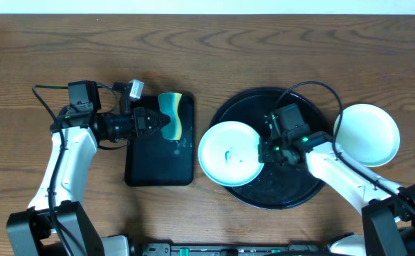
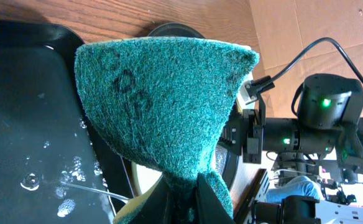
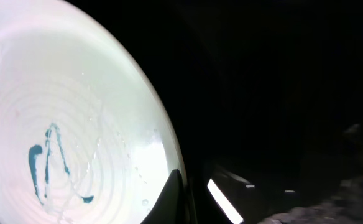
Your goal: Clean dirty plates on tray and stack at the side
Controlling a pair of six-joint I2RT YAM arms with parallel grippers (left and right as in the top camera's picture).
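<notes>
Pinching one green-and-yellow sponge (image 1: pixel 173 114), its stamp illegible: left gripper (image 1: pixel 166 124). Right gripper (image 1: pixel 264 151) nips the blue-scribbled pale round plastic plate (image 1: pixel 225 153) on one glossy black round tray (image 1: pixel 286 190); a second plate (image 1: pixel 367 134) lies beside.

left fingers (image 1: pixel 156 122): pinched shut, arm reaching inward | right fingers (image 3: pixel 174 200): pinched shut

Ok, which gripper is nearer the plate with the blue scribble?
Right. The right gripper is shut on the rim of the scribbled plate, over the round tray. The left gripper holds the sponge above the rectangular tray, apart from the plate on its right.
</notes>
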